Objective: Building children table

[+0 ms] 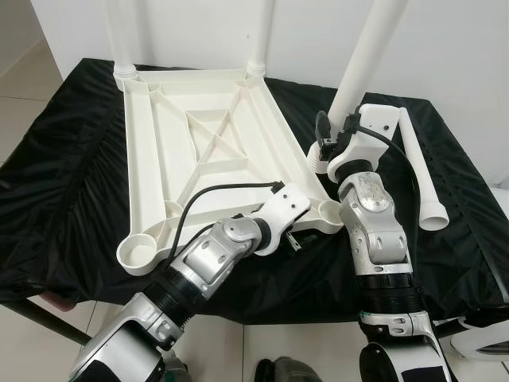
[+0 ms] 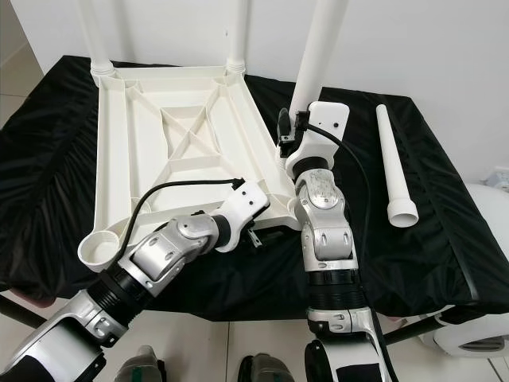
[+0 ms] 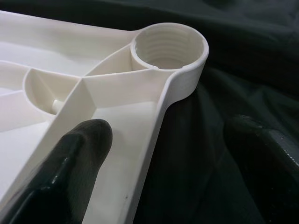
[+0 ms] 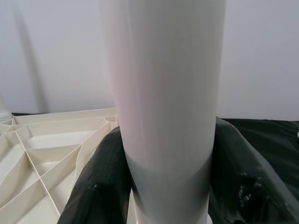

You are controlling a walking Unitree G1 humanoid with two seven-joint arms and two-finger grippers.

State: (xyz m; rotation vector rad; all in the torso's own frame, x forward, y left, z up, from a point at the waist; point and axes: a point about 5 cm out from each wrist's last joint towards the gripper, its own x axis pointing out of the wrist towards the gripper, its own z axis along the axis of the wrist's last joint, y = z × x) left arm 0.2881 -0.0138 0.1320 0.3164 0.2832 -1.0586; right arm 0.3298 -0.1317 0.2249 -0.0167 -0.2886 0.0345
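My right gripper [image 4: 168, 186] pinches the tall white plastic tube leg [image 1: 367, 60] low down, just above its threaded end, beside the upturned white ribbed plastic tabletop [image 1: 208, 151] lying on the black cloth-covered table [image 1: 64, 183]. My left gripper [image 3: 177, 154] is spread, one finger [image 3: 70, 163] on the tabletop's inside, the other outside the rim, straddling the edge by an empty threaded socket [image 3: 169, 46]. The plastic looks light, stiff and smooth, so I judge the leg could slip while turning; gripping near its base seems best. A loose white leg [image 1: 421, 171] lies at three o'clock, two fitted legs [image 1: 126, 36] stand at eleven and twelve.
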